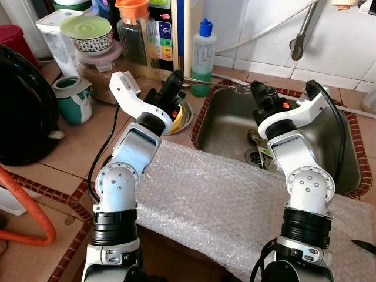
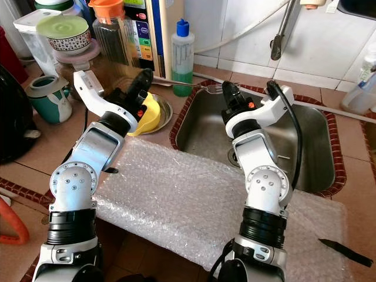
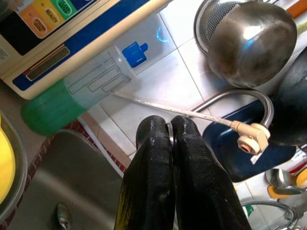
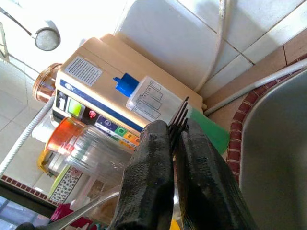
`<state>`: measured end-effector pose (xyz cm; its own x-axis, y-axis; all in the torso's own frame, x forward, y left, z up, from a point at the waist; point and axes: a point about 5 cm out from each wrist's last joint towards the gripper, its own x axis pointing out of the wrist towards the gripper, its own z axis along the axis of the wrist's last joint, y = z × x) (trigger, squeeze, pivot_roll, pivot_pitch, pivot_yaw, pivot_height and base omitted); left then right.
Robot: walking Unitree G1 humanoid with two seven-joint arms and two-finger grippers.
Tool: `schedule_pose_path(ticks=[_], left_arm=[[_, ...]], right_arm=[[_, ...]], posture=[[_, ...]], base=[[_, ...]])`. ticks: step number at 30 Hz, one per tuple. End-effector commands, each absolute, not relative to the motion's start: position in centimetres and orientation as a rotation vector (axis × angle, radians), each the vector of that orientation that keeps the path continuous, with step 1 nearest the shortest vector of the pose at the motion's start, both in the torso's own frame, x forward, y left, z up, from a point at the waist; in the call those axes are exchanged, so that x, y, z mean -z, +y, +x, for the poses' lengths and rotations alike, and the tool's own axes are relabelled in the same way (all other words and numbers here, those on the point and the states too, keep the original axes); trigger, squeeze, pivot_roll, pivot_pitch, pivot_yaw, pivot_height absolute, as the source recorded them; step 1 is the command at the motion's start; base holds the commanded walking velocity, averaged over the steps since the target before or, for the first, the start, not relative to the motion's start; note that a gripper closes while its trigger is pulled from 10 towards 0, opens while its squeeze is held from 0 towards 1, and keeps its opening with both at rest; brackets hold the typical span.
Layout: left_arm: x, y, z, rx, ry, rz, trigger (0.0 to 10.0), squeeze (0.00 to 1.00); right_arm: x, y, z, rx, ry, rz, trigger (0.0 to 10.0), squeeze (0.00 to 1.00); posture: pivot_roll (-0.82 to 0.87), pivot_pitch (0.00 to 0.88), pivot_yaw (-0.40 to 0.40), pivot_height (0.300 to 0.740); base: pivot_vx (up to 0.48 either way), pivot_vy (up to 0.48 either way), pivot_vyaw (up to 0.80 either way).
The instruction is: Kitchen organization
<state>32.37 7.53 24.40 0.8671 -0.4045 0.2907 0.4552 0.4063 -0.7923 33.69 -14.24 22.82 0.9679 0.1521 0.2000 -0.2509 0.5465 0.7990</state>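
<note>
The steel sink (image 1: 329, 135) lies at about 2 o'clock from the sheet of bubble wrap (image 1: 217, 200), which covers the counter edge at the middle of the head views. In the sink's basin, something small and metallic lies by the drain (image 1: 255, 155), half hidden behind the right arm and too unclear to name. At 9 o'clock stands a big black appliance (image 1: 23, 106), cut off by the frame.

Along the back wall, from 10 to 12 o'clock:
- A clear jar with an orange lid (image 1: 134, 35), empty.
- A patterned bowl (image 1: 91, 36) under a green lid, stacked on a pink-lidded jar of brown stuff.
- A teal lidded mug (image 1: 73, 100); what it holds is hidden.
- A clear bottle with a blue cap (image 1: 203, 56), with green liquid in its lower part only.

A shallow steel bowl (image 1: 187, 117) just left of the sink holds something yellow (image 2: 147, 111), mostly covered by the left arm.

The fork (image 1: 214, 83) hangs level over the sink's left rim at 12 o'clock, spanning the two grippers. The right gripper (image 1: 258, 94) is clamped on the tine end, and the tines poke out between its fingers (image 4: 148, 158). The left gripper (image 1: 174, 82) meets the handle end with its fingers (image 3: 153, 143) pressed together. They pinch the handle.

At 4 o'clock a thin dark object (image 2: 346, 252) lies on the counter, too small to identify.
</note>
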Motion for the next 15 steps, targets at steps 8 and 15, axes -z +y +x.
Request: schedule_pose_path(ticks=[8, 15], left_arm=[[-24.8, 4.2, 31.0, 0.697, -0.021, -1.003, 10.0, 1.00], [-23.1, 4.0, 30.7, 0.701, 0.040, -0.913, 10.0, 1.00]], right_arm=[[-23.0, -14.7, 33.9, -0.181, -0.105, 0.937, 0.0, 0.00], [-22.4, -15.7, 34.1, -0.046, -0.112, 0.892, 0.0, 0.00]], posture=[[-0.03, 0.082, 0.023, 0.740], [-0.03, 0.081, 0.028, 0.740]], base=[[0.000, 0.000, 0.00], [0.000, 0.000, 0.00]])
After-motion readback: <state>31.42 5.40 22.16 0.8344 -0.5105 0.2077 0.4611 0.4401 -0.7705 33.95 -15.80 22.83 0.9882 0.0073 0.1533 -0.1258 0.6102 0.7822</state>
